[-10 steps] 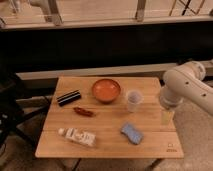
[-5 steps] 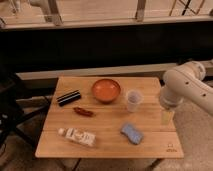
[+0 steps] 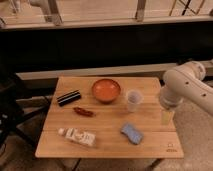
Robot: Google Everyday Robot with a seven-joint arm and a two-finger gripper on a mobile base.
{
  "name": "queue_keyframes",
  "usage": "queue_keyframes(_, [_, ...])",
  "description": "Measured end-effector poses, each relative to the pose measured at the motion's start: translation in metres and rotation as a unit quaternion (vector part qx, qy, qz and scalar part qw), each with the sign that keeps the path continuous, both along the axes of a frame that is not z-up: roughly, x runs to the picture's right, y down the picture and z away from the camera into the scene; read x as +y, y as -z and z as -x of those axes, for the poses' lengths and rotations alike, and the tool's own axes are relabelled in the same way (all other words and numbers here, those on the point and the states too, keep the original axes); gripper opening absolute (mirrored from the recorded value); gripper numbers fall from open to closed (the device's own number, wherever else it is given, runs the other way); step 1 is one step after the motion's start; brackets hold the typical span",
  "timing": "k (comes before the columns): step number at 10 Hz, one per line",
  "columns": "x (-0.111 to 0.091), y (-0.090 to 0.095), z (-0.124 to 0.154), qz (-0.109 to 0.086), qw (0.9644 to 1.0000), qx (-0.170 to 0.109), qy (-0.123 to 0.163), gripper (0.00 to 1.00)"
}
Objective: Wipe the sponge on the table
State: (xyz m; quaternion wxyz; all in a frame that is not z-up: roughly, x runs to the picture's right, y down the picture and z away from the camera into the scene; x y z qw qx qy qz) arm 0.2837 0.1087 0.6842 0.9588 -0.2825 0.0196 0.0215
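Observation:
The light-blue sponge [image 3: 131,133] lies flat on the wooden slatted table [image 3: 107,147], toward the front right. My white arm comes in from the right, and its gripper [image 3: 167,116] hangs over the table's right edge, to the right of the sponge and a little farther back. It is apart from the sponge. Nothing is seen held in it.
An orange bowl [image 3: 106,89] sits at the back centre with a clear plastic cup [image 3: 133,100] to its right. A black bar [image 3: 69,97], a red chili-like item [image 3: 83,112] and a white labelled bottle [image 3: 77,135] lie on the left half. A dark chair [image 3: 10,115] stands at left.

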Motion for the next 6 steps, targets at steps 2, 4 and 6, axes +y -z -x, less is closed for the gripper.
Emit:
queue_keyframes(2, [0.001,0.000,0.001,0.001,1.0000,0.000,0.001,0.80])
queue_keyframes(4, [0.016,-0.010,0.018,0.012,0.9998,-0.008,0.014,0.80])
queue_keyframes(6, [0.032,-0.025,0.045,0.024,0.9991,-0.020,0.029,0.80])
